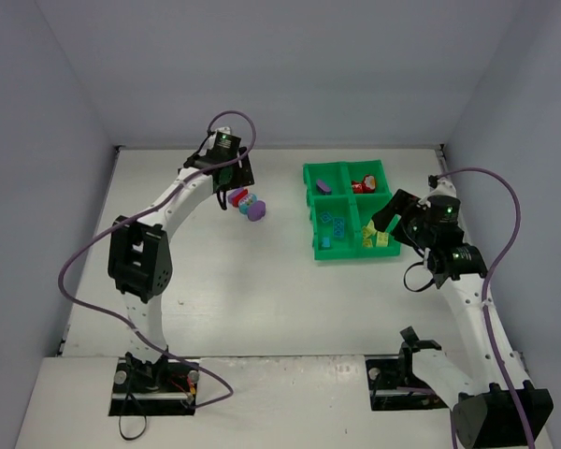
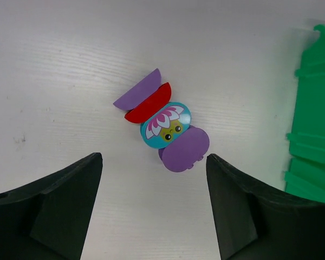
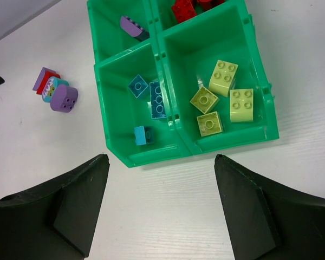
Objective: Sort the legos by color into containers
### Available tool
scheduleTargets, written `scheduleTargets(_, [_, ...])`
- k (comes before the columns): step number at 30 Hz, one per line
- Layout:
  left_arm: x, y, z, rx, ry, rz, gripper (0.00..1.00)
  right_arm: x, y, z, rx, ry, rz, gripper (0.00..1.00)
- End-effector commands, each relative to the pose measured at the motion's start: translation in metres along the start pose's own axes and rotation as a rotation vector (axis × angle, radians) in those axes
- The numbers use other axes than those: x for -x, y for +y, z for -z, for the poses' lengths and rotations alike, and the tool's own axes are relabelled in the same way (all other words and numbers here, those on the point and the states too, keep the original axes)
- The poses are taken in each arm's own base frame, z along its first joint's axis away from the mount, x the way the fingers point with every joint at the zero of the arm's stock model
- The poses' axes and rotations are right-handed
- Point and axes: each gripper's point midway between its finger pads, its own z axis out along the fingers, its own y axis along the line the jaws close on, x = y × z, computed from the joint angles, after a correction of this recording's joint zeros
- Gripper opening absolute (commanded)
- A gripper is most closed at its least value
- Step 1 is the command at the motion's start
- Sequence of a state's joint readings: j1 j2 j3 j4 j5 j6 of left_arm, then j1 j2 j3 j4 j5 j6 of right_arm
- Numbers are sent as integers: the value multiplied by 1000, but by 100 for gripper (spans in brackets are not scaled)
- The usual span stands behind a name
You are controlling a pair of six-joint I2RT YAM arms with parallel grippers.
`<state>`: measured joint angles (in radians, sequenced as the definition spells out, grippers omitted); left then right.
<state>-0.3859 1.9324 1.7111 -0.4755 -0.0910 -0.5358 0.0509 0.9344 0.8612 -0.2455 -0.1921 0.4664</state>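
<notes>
Tray [image 1: 355, 256] sits right of centre, mostly filled. L gripper [image 2: 153, 184] hovers, fingers spread, over the loose cluster [image 1: 246, 203] left of the tray: purple, red, teal, purple, all touching. R gripper [image 3: 161, 179] is spread and empty above the tray's near edge. Step: picking leftovers. Next move prob. needs a drop onto an end piece w/o dragging neighbours. R wrist and top view show the bins [image 3: 195, 54] sorted by colour. Only L wrist shows the teal piece [image 2: 167, 127] has a flower face.
</notes>
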Motion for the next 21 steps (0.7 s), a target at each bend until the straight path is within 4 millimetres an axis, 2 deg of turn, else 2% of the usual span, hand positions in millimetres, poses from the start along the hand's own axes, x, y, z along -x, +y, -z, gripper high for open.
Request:
scheduleTargets(1, [18, 6, 8, 104, -33, 211, 70, 14, 8, -3, 36, -46, 23, 75])
scheduleTargets(3, [13, 13, 4, 157, -13, 246, 70, 13, 7, -4, 34, -44, 24, 75])
scheduleTargets(4, [7, 15, -7, 196, 9, 308, 70, 13, 7, -4, 34, -42, 25, 75])
scheduleTargets(6, [9, 13, -7, 203, 12, 328, 70, 13, 6, -5, 31, -42, 26, 75])
scheduleTargets(7, [1, 14, -15, 228, 38, 366, 70, 12, 6, -5, 30, -41, 28, 76])
scheduleTargets(9, [5, 7, -18, 214, 44, 398, 70, 12, 5, -6, 29, -38, 29, 76])
scheduleTargets(10, [-1, 7, -25, 229, 61, 431, 70, 11, 5, -6, 28, -37, 29, 76])
scheduleTargets(18, [-14, 3, -48, 242, 93, 501, 70, 4, 2, -11, 28, -18, 30, 77])
scheduleTargets(21, [-26, 3, -59, 248, 120, 518, 70, 2, 4, -12, 41, -12, 30, 78])
